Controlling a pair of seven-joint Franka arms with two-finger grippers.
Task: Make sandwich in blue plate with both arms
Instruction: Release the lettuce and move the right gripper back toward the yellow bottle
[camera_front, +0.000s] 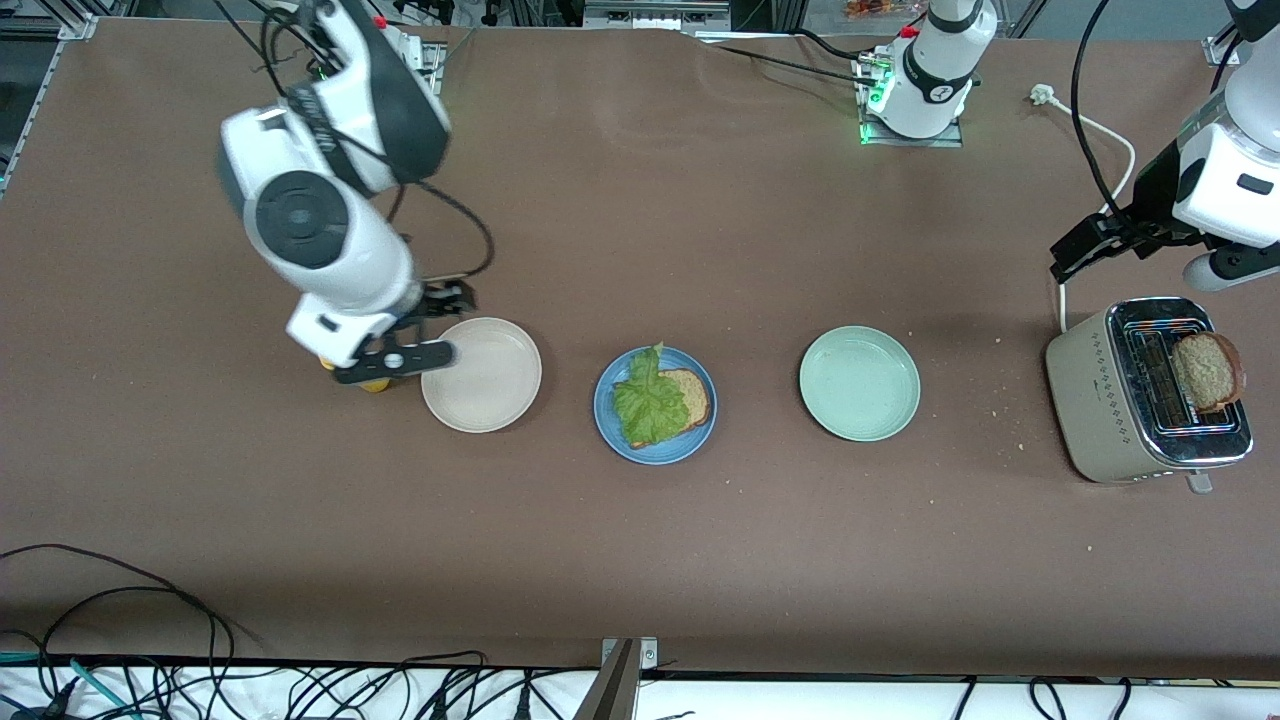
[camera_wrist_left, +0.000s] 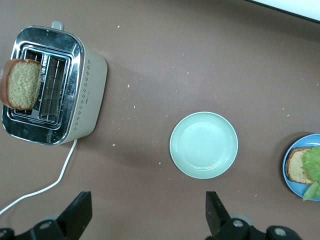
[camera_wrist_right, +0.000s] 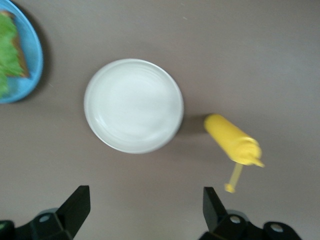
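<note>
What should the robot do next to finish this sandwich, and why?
Probably lower the open left gripper toward the bread slice standing in the toaster. The blue plate holds only one slice under lettuce, so a top slice is missing.

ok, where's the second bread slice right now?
The second bread slice is standing up out of a slot of the toaster at the left arm's end of the table, beside the mint-green plate; the open left gripper hangs nearby, not touching it.
</note>
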